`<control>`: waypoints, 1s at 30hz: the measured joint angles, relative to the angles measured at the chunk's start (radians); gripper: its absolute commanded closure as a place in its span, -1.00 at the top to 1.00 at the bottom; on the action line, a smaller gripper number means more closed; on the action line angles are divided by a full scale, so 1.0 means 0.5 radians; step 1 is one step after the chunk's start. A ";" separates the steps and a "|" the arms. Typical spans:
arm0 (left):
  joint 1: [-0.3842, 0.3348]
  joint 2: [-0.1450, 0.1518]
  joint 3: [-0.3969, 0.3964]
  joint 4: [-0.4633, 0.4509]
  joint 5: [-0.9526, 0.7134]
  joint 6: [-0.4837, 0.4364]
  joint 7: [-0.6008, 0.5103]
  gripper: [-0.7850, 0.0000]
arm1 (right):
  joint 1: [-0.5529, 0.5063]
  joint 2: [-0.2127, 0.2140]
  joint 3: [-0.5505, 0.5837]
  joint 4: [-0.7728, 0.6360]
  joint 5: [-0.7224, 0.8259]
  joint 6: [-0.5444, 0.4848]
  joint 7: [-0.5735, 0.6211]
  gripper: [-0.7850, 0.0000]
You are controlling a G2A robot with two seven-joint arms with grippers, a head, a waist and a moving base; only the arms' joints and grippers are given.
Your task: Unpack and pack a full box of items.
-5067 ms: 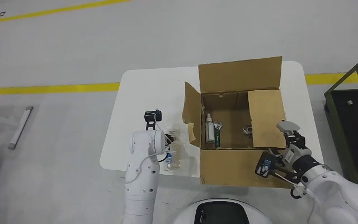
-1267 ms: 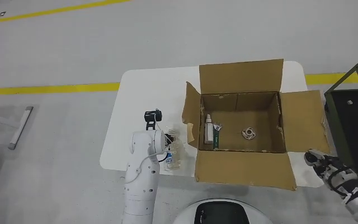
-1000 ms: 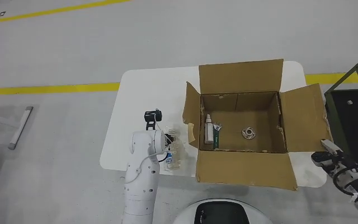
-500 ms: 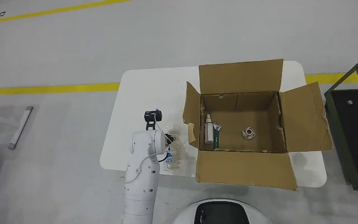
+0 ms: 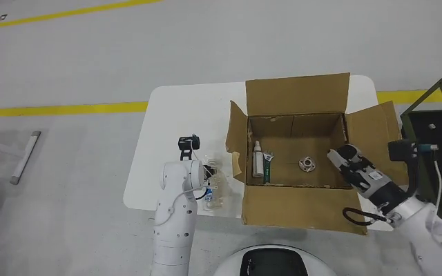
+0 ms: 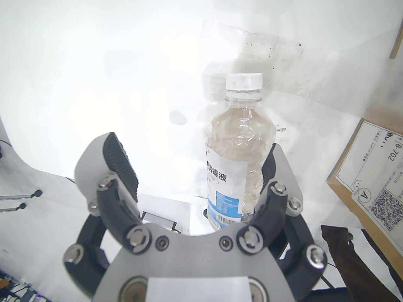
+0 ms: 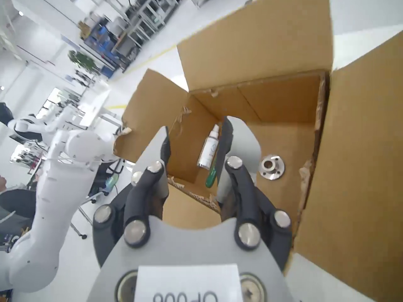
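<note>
An open cardboard box (image 5: 297,207) stands on the white table (image 5: 186,110) with all flaps folded out. Inside it lie a white spray bottle (image 5: 257,157), a green-handled wrench (image 5: 268,167) and a metal flange (image 5: 306,163); the right wrist view shows the spray bottle (image 7: 209,150) and flange (image 7: 272,166) too. My right gripper (image 5: 338,155) (image 7: 195,141) hovers open over the box's right side, holding nothing. Left of the box, a clear water bottle (image 6: 239,158) (image 5: 213,196) with a white cap sits between the fingers of my open left gripper (image 6: 193,150), touching one pad.
A crumpled clear plastic sheet (image 6: 267,61) lies on the table beyond the bottle. A dark green rack (image 5: 423,138) stands just off the table's right edge. The box's near flap (image 5: 304,207) hangs over the table's front.
The box's right flap, folded inward at first, now lies open. My right arm dropped out of the top view, then came back over the box's right side. The left arm stayed still.
</note>
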 measured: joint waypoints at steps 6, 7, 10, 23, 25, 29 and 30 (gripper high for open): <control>0.000 0.000 0.000 0.000 0.000 0.000 0.000 1.00 | 0.035 -0.007 -0.205 0.000 -0.191 0.265 0.019 -1.00; 0.000 0.000 0.000 0.000 0.000 0.000 0.000 1.00 | 0.034 -0.007 -0.203 0.000 -0.190 0.256 0.018 -1.00; 0.000 0.000 0.000 0.000 0.000 0.000 0.000 1.00 | 0.034 -0.007 -0.201 0.000 -0.189 0.249 0.019 -1.00; 0.000 0.000 0.000 0.000 0.000 0.000 0.000 1.00 | 0.287 0.010 -0.288 0.072 -0.492 0.326 0.180 -1.00; 0.000 0.000 0.000 0.000 0.000 0.000 0.000 1.00 | 0.423 0.009 -0.366 0.169 -0.613 0.400 0.257 -1.00; 0.000 0.000 0.000 0.000 0.000 0.000 0.000 1.00 | 0.706 0.006 -0.512 0.416 -0.742 0.433 0.409 -1.00; 0.000 0.000 0.000 0.000 0.000 0.000 0.000 1.00 | 0.790 0.005 -0.552 0.496 -0.763 0.421 0.473 -1.00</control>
